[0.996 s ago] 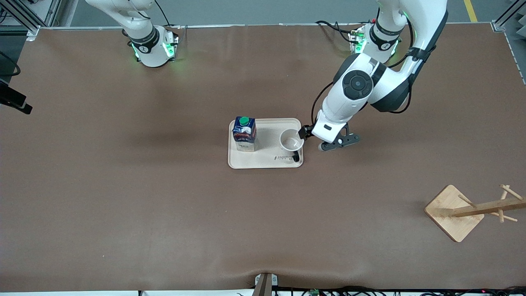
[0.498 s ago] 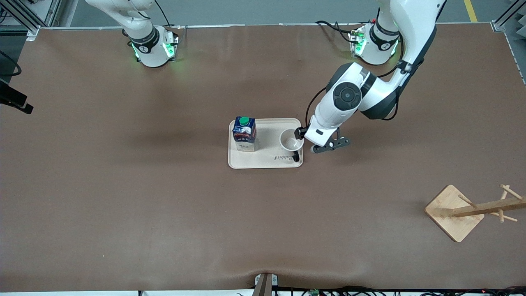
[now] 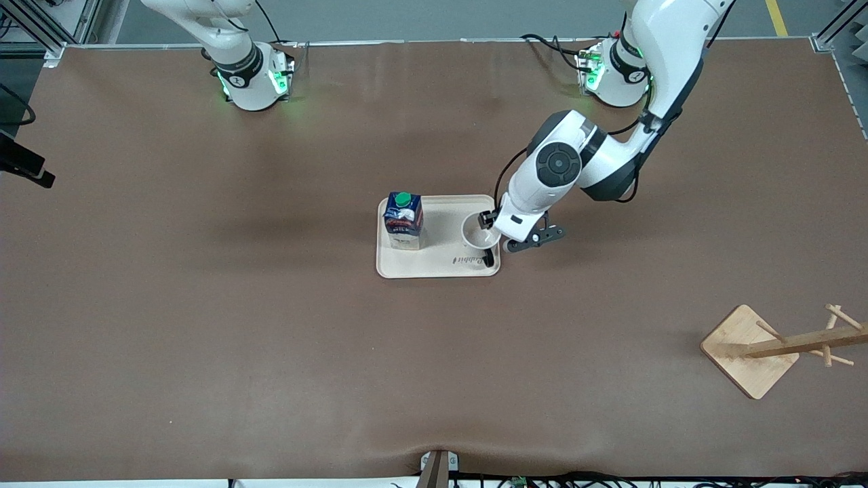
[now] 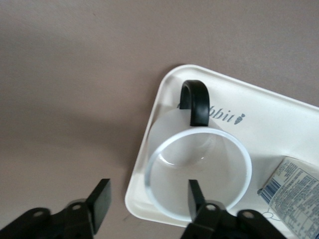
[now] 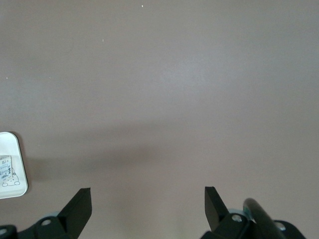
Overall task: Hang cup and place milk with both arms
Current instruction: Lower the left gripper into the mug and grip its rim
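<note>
The white cup (image 3: 479, 233) stands upright on the cream tray (image 3: 444, 220), at the tray's end toward the left arm, its black handle (image 3: 489, 258) pointing at the front camera. In the left wrist view the cup (image 4: 199, 172) is right below my left gripper (image 4: 148, 196). That gripper is open and empty, with one finger (image 4: 195, 193) over the cup's mouth and the other over the table just off the tray edge. The dark-blue milk (image 3: 403, 220) with its green cap stands at the tray's other end. My right gripper (image 5: 145, 201) is open and empty over bare table.
A wooden cup rack (image 3: 749, 351) with pegs stands near the front camera at the left arm's end of the table. The tray's corner (image 5: 15, 189) shows at the edge of the right wrist view. The right arm waits up near its base (image 3: 252, 78).
My left arm has swung toward the tray, bringing its open gripper from beside the tray to over the cup's rim. The cup, milk and right arm have not moved.
</note>
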Robot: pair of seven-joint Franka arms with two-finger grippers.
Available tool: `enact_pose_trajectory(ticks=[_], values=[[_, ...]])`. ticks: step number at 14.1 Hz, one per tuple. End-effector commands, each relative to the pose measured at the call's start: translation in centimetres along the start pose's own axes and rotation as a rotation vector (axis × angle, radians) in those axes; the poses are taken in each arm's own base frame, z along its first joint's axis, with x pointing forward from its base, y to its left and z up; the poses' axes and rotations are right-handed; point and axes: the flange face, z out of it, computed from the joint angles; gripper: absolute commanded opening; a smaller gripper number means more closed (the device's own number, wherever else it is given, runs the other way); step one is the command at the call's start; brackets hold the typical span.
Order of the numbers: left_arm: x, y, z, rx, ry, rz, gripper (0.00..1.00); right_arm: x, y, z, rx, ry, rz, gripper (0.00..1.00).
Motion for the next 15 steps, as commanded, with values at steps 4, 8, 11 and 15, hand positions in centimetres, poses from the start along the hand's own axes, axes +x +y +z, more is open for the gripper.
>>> enact_pose_trajectory(ticks=[4,8,11,15], values=[[0.0,0.7,2.6,-0.035,0.004,-0.038,0.52,-0.1,0.0,-0.2,0.015,0.0,0.005,1.0],[-0.3,0.6,4.3,-0.021,-0.019,-0.043,0.24,0.4,-0.3,0.7,0.023,-0.016,0.003,1.0],[0.0,0.5,4.5,-0.021,-0.021,-0.049,0.0,0.4,0.5,0.7,0.09,-0.011,0.025,1.0],[1.3,0.0,2.0,-0.02,0.038,-0.041,0.0,1.8,-0.2,3.8,0.065,-0.074,0.009,1.0]])
